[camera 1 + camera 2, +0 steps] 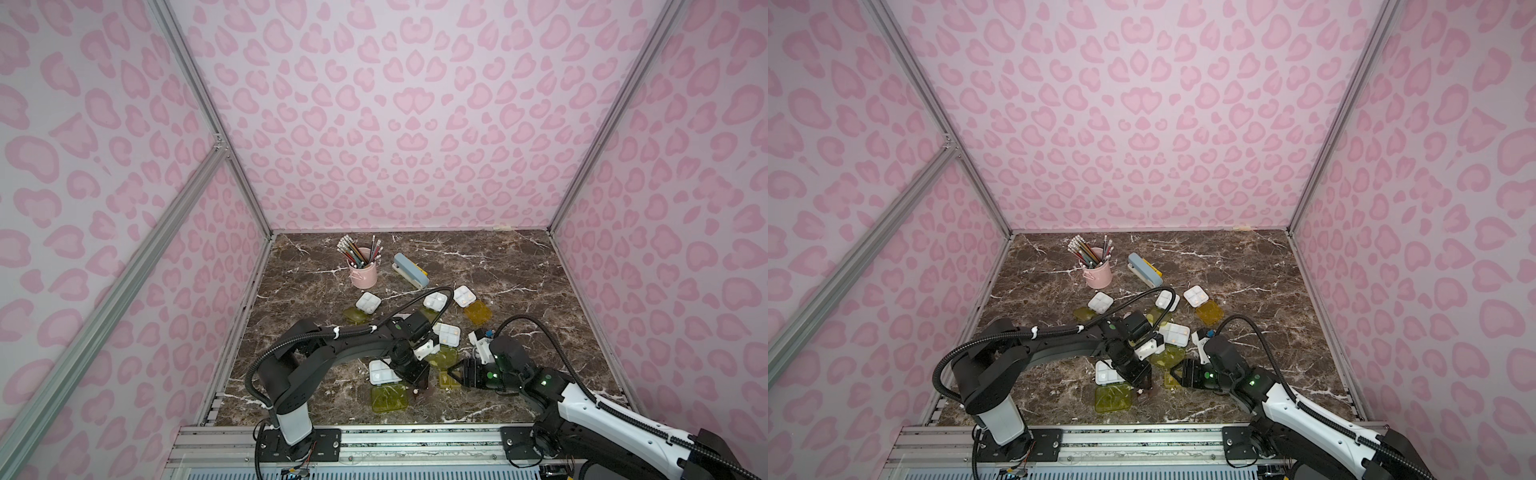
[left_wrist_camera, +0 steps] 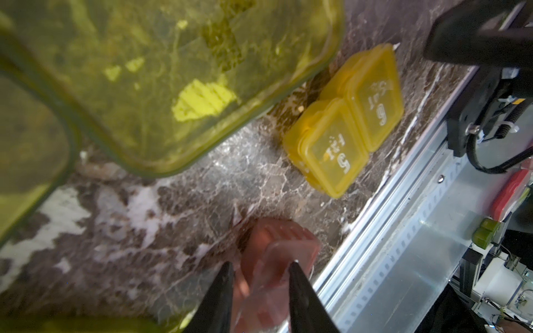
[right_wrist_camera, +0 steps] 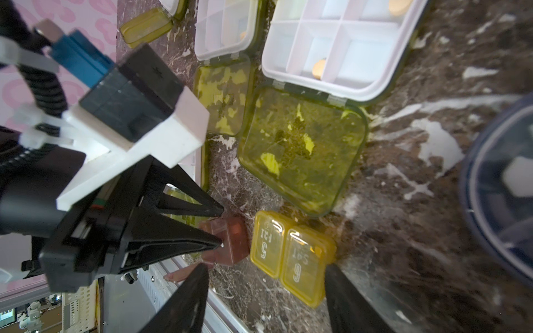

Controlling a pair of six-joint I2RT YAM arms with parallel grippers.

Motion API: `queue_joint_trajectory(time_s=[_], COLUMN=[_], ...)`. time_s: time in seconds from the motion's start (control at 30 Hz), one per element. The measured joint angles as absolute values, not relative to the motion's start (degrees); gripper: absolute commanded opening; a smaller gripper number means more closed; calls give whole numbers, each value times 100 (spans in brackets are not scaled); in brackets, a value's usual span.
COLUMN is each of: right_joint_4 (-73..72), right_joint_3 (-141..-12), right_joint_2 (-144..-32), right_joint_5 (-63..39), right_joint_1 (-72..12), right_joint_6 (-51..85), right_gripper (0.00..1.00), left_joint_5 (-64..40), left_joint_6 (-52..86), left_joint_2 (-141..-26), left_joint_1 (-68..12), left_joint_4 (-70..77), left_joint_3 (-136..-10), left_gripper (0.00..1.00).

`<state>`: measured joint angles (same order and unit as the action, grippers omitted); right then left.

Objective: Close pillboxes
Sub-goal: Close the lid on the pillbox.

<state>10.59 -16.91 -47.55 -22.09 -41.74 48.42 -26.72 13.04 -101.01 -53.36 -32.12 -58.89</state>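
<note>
- We're working the brown pillbox (image 2: 277, 245), sitting nr the front edge of the table (image 1: 498, 270), just beside the yellow pillbox (image 2: 343, 121).
- Left gripper (image 2: 261, 263) is straddling it, jaws part-narrowed; can't tell if they're pinching.
- Right gripper (image 3: 266, 266) is hovering spread wide, holding nothing.
- Next, we're judging: press lid flat w/o skidding; lime-lidded pillboxes (image 1: 388, 399) waiting open.

The whole table (image 1: 498, 266) is overlooked from above in both top views. A yellow pillbox (image 2: 331, 150) is shared close-up by the wrist views.
</note>
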Motion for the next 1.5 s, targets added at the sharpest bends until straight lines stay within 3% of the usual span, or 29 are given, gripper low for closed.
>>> queue_joint_trajectory(time_s=[1.5], right_joint_4=[1024], right_joint_3=[-1691], right_joint_2=[-4856], right_joint_5=[-2189], right_joint_1=[-4226], right_joint_6=[4845], right_gripper=[65], left_joint_5=[-2493], left_joint_6=[1396], left_joint_2=[-9430], left_joint_1=[-5096], left_joint_4=[-3251], left_joint_3=[-5975], left_gripper=[31])
